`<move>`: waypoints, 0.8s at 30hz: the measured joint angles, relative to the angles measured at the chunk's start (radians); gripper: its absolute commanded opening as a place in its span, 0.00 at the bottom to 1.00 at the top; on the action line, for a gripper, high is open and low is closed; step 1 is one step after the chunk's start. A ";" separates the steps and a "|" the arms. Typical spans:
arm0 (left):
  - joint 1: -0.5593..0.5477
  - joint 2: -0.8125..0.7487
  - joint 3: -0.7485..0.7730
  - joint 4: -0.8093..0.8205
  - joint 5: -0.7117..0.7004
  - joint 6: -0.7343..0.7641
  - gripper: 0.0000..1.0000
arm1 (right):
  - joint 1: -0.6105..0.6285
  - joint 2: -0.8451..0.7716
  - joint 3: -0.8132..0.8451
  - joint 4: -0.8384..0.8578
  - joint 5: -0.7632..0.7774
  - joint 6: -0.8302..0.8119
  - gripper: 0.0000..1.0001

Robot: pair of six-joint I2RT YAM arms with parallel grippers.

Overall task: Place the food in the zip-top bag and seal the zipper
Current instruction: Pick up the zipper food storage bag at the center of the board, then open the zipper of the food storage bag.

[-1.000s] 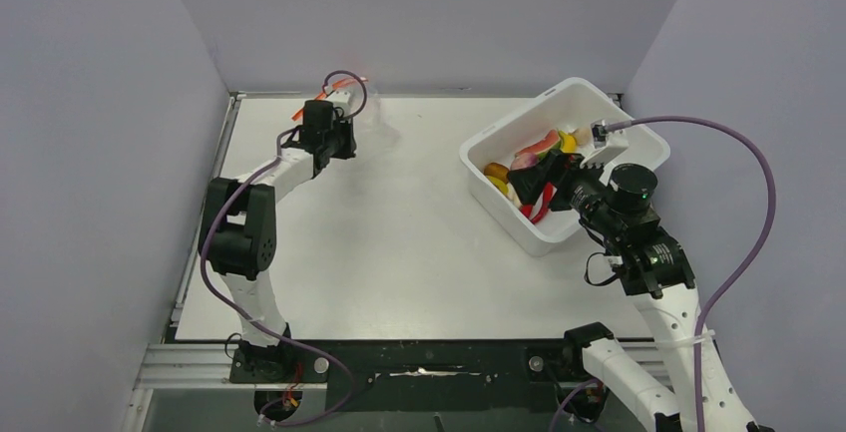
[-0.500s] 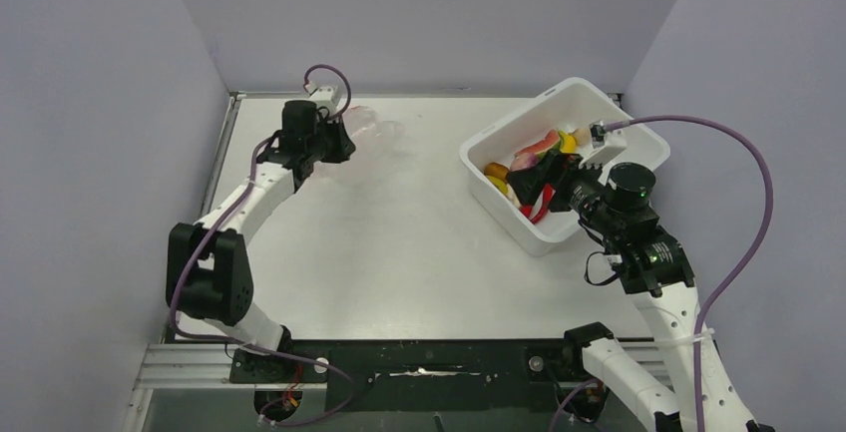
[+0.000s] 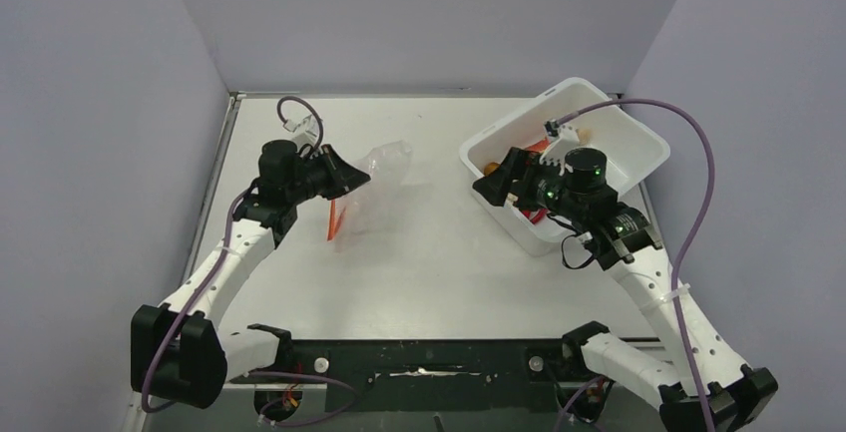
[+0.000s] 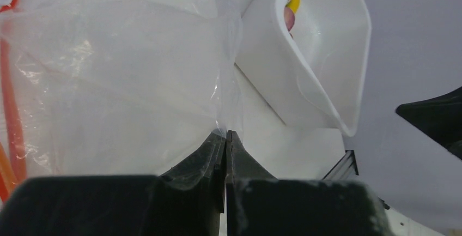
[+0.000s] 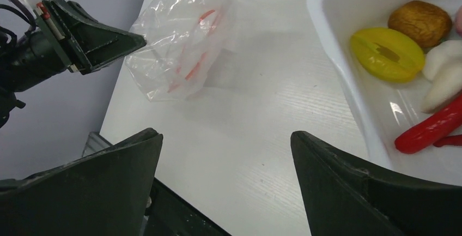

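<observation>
The clear zip-top bag (image 3: 377, 175) hangs from my left gripper (image 3: 357, 178), its orange-red zipper strip (image 3: 333, 220) dangling below toward the table. In the left wrist view the jaws are pressed shut (image 4: 226, 138) on the bag's (image 4: 109, 83) side edge, with the strip (image 4: 12, 110) at far left. My right gripper (image 3: 496, 184) is open and empty over the bin's left rim, wide apart in its wrist view (image 5: 224, 138). The food lies in the white bin (image 5: 338, 61): brown round bit (image 5: 419, 17), yellow-green piece (image 5: 387, 46), white pieces (image 5: 442, 71), red chili (image 5: 430, 128).
The white bin (image 3: 624, 138) stands at the back right, near the right wall. Walls close the table at the left, back and right. The left arm's cable (image 3: 299, 113) loops above the gripper. A dark rail (image 3: 419, 357) runs along the near edge.
My left gripper has drawn the bag from the far left corner toward the table's middle. My right gripper has shifted a little over the bin's left side, facing the bag.
</observation>
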 measured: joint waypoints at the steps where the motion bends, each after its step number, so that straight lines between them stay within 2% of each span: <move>1: 0.000 -0.016 -0.010 0.010 0.009 -0.031 0.00 | 0.030 0.014 0.000 0.008 0.015 0.006 0.91; 8: 0.000 -0.095 -0.054 0.136 0.048 -0.243 0.00 | 0.267 0.121 0.032 0.071 0.166 0.013 0.83; 14: 0.000 -0.119 -0.128 0.256 0.058 -0.422 0.00 | 0.463 0.233 0.040 0.201 0.294 -0.063 0.78; 17: 0.000 -0.124 -0.146 0.276 0.058 -0.473 0.00 | 0.508 0.301 0.042 0.250 0.326 -0.115 0.71; 24: 0.000 -0.150 -0.149 0.315 0.054 -0.541 0.00 | 0.546 0.399 0.042 0.349 0.370 -0.208 0.63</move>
